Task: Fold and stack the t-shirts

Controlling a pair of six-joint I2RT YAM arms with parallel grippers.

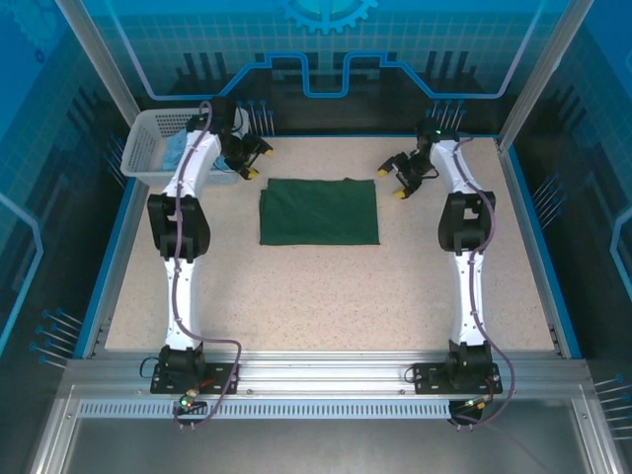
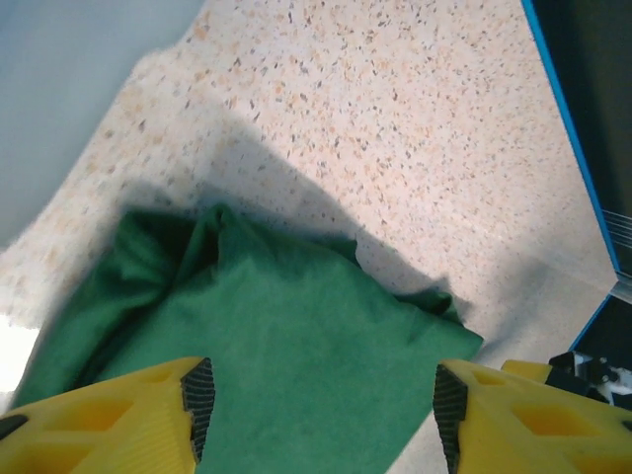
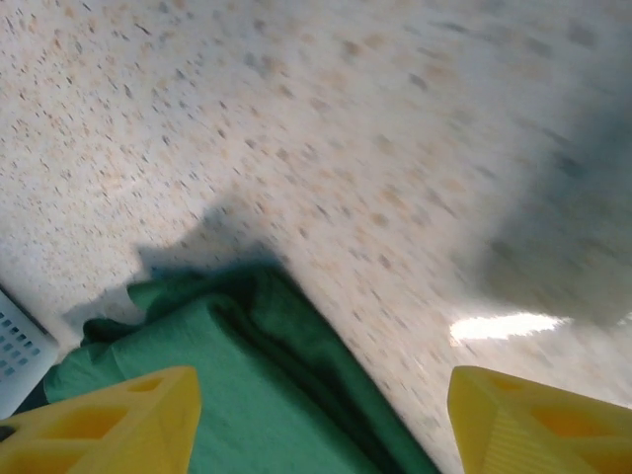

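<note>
Left gripper [image 2: 316, 420] spread wide, empty, by the far left corner of the dark green t-shirt [image 1: 319, 211], folded flat on the table [image 1: 296, 296]; right gripper [image 3: 316, 425] likewise apart by the far right corner. Probably best: pinch both corners level, lift together, fold evenly toward the near edge.

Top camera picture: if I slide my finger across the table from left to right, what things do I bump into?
White basket → left claw → green t-shirt → right claw.
</note>
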